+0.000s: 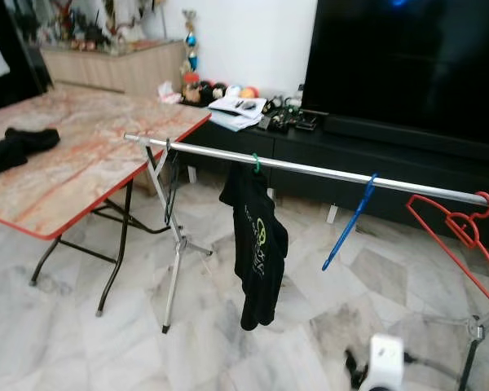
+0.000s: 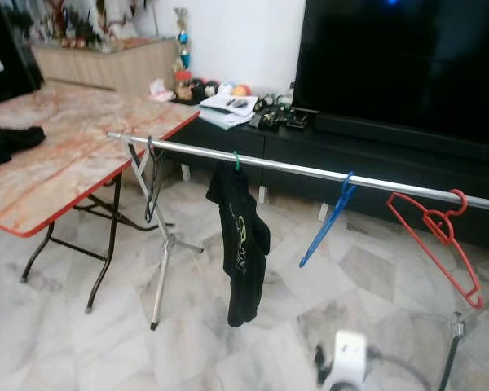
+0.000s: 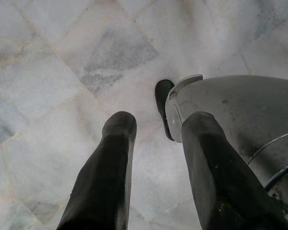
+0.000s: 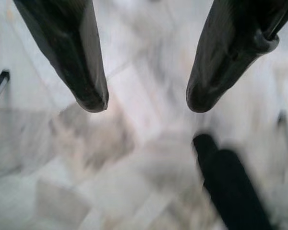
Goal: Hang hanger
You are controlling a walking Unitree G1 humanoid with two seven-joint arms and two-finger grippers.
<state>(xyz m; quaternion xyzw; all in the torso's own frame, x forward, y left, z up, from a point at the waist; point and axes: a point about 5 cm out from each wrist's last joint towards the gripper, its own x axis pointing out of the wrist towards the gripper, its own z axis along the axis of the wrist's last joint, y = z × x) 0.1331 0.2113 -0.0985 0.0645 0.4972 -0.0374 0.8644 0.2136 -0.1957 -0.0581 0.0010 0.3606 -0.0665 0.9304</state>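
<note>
a black shirt on a green hanger [image 1: 257,163] already hangs from the rail [image 1: 326,171], between a blue hanger [image 1: 350,221] and a dark one. another shirt [image 1: 16,147] lies on the desk [image 1: 81,175], probably next. left claw [image 3: 156,139] and right claw [image 4: 146,103] hang released, empty, over the floor.

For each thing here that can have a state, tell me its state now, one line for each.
Rail: bearing four hangers.
Black shirt: hanging from a green hanger.
Blue hanger: hung, bare.
Red hanger: hung, bare.
Black hanger: hung, bare.
Folding table: unfolded, dark garment lying on it.
TV: off.
Left gripper: open, holding nothing.
Right gripper: open, holding nothing.
</note>
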